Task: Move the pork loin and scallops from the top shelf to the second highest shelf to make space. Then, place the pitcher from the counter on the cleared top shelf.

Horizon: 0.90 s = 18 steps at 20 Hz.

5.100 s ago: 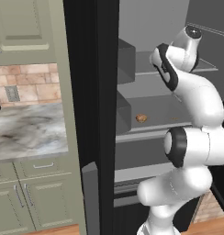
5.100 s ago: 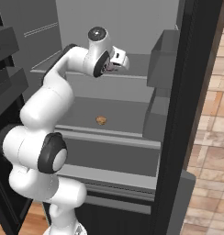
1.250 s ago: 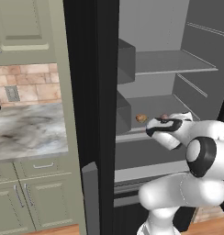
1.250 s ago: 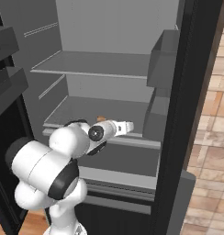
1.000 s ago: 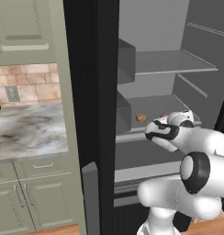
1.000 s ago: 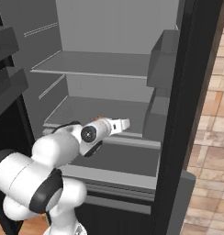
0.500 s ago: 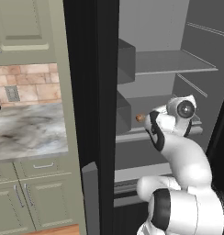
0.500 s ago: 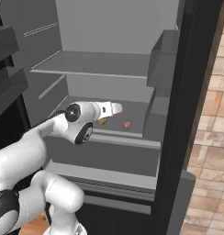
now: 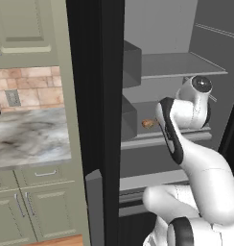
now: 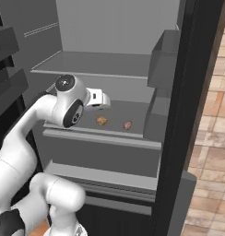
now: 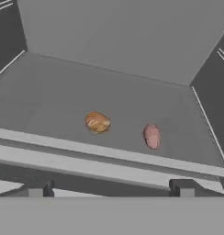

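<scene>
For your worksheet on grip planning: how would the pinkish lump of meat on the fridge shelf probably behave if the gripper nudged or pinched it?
The pork loin looks rounded and smooth, so a nudge would probably slide it along the flat second highest shelf, perhaps rock it. It seems small and likely light, and probably yields under pinching. The open gripper looks wide enough to straddle it.

A home kitchen: open fridge (image 9: 176,48); marbled counter (image 9: 30,141); sage-green cabinets (image 9: 28,211); tiled backsplash (image 9: 35,89).

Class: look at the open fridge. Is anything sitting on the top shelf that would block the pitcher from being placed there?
Nothing visible does. The top shelf lies bare, while the scallops and pork loin rest side by side on the second highest shelf below it.
</scene>
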Motion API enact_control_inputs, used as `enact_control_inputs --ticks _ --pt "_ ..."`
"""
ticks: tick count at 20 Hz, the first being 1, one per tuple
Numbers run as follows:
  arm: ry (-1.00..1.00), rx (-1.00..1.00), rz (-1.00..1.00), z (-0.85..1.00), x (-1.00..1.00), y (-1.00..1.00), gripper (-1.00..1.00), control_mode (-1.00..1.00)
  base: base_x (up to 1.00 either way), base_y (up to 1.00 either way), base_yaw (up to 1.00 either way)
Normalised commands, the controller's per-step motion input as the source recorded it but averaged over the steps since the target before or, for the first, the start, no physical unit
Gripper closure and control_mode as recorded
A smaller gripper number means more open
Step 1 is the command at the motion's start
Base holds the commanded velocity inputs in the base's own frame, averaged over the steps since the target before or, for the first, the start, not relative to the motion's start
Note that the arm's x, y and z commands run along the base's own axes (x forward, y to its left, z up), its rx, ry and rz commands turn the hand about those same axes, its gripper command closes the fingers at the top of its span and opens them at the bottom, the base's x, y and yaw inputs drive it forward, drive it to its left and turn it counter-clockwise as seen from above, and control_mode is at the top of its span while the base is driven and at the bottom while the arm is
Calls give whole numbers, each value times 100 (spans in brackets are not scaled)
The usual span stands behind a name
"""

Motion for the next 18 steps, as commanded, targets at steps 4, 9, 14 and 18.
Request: enact_control_inputs --ticks 4,9,14,18 --pt "2 2 28 -68 -95 61 -100 -100 0 0 0" --pt "0 -1 8 -30 -87 75 -100 -100 0 0 0" --pt "0 -1 0 16 -18 18 -100 -100 0 0 0" --pt "0 0 0 2 1 0 -100 -100 0 0 0"
